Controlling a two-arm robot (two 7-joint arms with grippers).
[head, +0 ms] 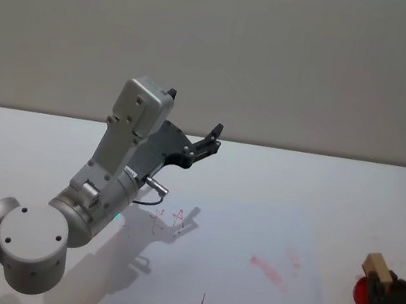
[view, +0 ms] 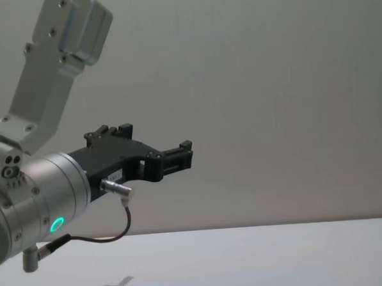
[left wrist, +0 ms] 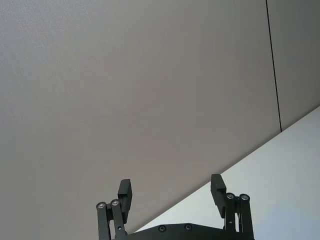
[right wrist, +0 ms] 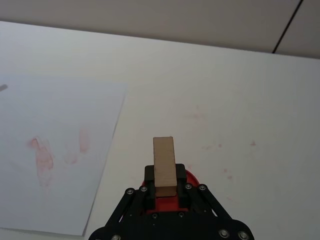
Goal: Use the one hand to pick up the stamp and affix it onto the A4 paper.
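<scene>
the stamp (right wrist: 163,159) stands upright at the near right of the desk (head: 31,145), clamped in the fingers of the right gripper (right wrist: 163,183), over a red pad (right wrist: 190,178), right of the paper (head: 238,264) and apart from it. the left gripper (left wrist: 171,193) hangs raised above the paper's left, fingers apart.

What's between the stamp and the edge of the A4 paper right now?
Just bare white table; the right wrist view shows nothing between the stamp, held by the right gripper, and the A4 paper.
</scene>
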